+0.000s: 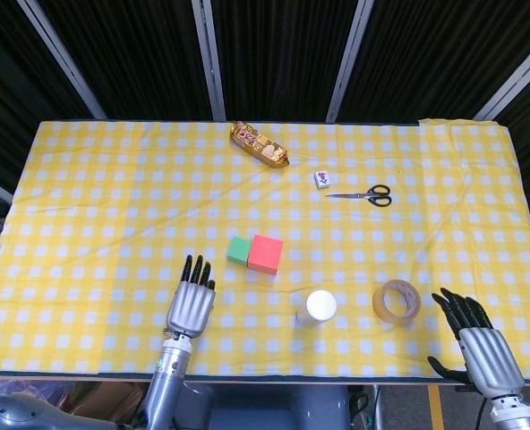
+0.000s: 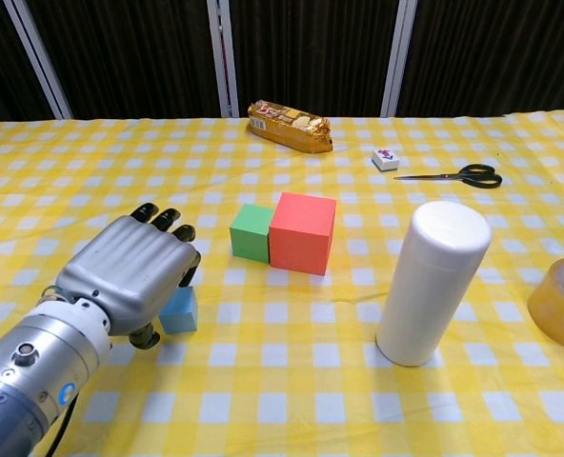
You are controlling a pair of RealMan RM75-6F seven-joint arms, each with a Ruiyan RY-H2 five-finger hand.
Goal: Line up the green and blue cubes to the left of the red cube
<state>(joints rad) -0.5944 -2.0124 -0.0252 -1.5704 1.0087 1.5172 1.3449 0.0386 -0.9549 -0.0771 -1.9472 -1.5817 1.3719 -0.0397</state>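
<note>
My left robot hand (image 2: 134,271) is open beside the blue cube (image 2: 179,310), lower left of frame; green cube (image 2: 252,231) touches red cube (image 2: 302,231); I should set blue flush against green's left

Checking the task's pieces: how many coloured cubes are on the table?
3: red cube mid-table, green cube touching its left side, small blue cube under the left hand, hidden in head view.

I can't read any text from here. The snack packet (image 2: 290,127) near the far edge of the surface carries print, but it is too small to make out. The small tile (image 2: 385,159) beside the scissors (image 2: 456,175) bears a mark I can't decipher.
</note>
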